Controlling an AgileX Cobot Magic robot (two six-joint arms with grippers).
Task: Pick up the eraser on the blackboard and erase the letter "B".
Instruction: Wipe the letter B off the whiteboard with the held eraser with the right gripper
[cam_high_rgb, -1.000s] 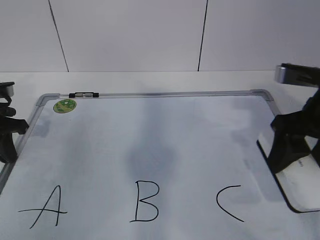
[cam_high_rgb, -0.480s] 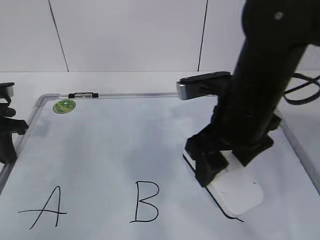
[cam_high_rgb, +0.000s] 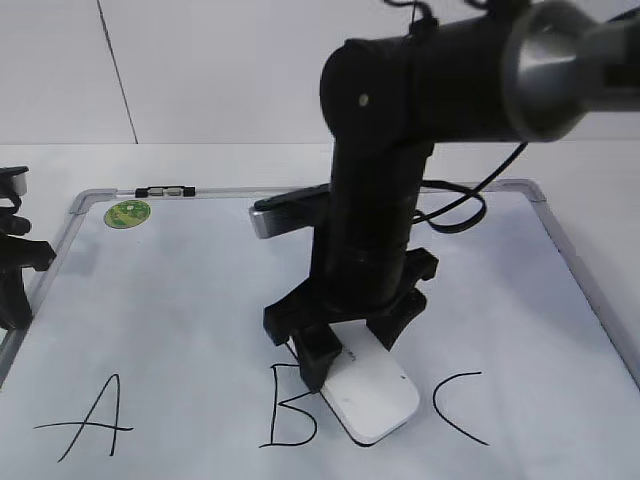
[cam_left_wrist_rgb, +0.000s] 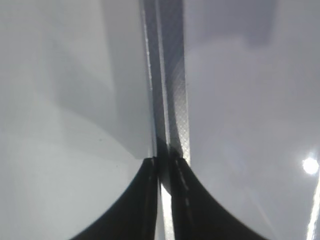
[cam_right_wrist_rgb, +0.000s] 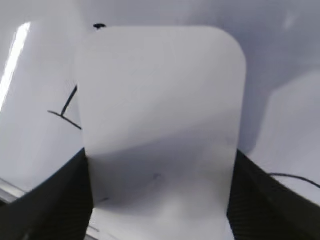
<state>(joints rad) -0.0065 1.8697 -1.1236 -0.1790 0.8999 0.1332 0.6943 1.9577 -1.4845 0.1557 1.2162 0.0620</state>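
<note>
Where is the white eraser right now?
In the exterior view, the white rounded plastic eraser sits low centre on the white dry-erase board, held in the right pincer, overlapping the hand-drawn black letter B, left of the C.
</note>
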